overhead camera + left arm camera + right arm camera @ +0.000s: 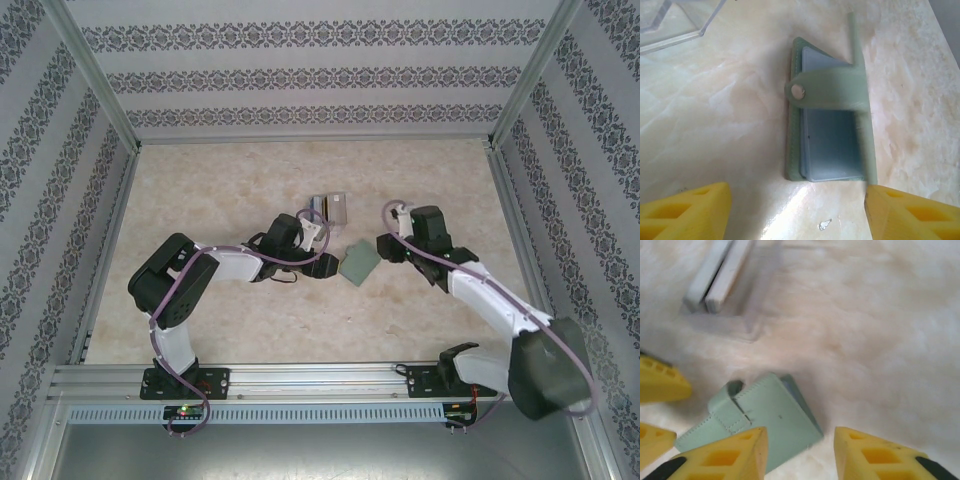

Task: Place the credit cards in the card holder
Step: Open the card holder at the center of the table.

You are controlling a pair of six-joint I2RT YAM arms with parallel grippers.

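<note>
The card holder (pixel 358 264), a grey-green wallet, lies on the table between my two grippers. In the left wrist view the card holder (pixel 832 130) stands partly unfolded, showing light blue pockets and a strap with a snap. My left gripper (pixel 797 212) is open just short of its near edge. My right gripper (pixel 800 455) is open above a corner of the card holder (pixel 765 422), with nothing gripped. Two pale credit cards (pixel 720 275) stand on edge in a clear rack behind the wallet.
The clear plastic rack (pixel 330 207) stands just beyond the wallet, close to the left gripper (pixel 322 240). The left gripper's yellow fingers (pixel 660 385) show at the left edge of the right wrist view. Patterned walls enclose the marble-look table (pixel 220 190).
</note>
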